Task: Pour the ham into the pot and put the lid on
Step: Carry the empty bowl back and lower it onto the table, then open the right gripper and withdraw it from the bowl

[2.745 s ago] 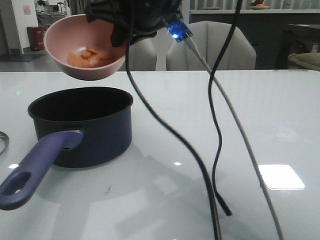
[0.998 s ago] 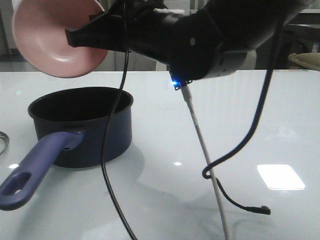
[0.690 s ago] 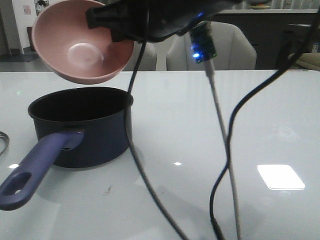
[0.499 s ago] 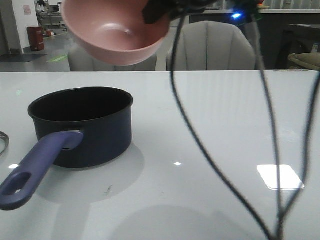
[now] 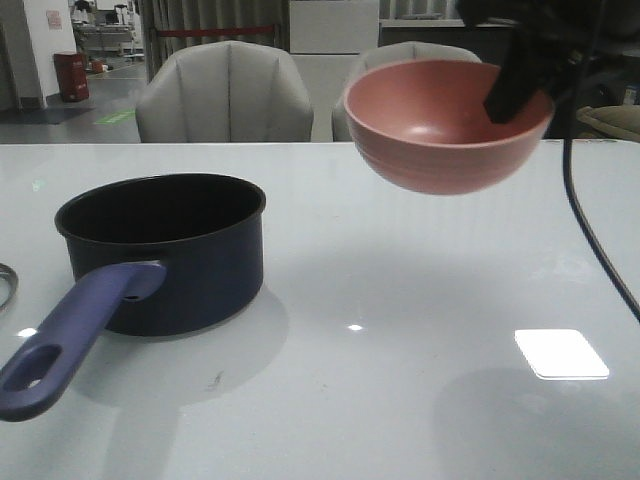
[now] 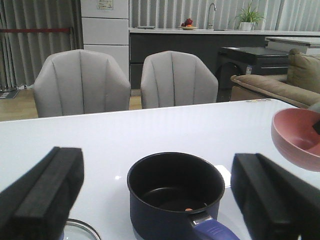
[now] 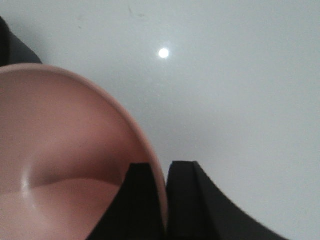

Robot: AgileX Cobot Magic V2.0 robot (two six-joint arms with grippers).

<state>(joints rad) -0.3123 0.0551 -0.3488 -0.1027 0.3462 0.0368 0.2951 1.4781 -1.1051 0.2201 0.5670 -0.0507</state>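
The dark navy pot (image 5: 175, 250) stands at the table's left, its purple-blue handle (image 5: 70, 340) pointing to the front. In the left wrist view one small orange ham slice (image 6: 188, 209) shows on the floor of the pot (image 6: 175, 190); the pot wall hides the rest of the floor. My right gripper (image 5: 515, 80) is shut on the rim of the empty salmon-pink bowl (image 5: 440, 140), held upright in the air right of the pot; the right wrist view shows its jaws (image 7: 165, 172) pinching the bowl's rim (image 7: 145, 145). My left gripper (image 6: 156, 170) is open and empty, back from the pot. The glass lid (image 6: 80, 231) lies beside the pot.
A sliver of the lid's metal rim (image 5: 5, 285) shows at the left edge of the white table (image 5: 400, 300). A black cable (image 5: 590, 230) hangs from the right arm. Grey chairs (image 5: 225, 90) stand behind the table.
The bowl held ham over the pot, tipped until it was empty, then swung right. It is now upright and empty to the right of the pot.
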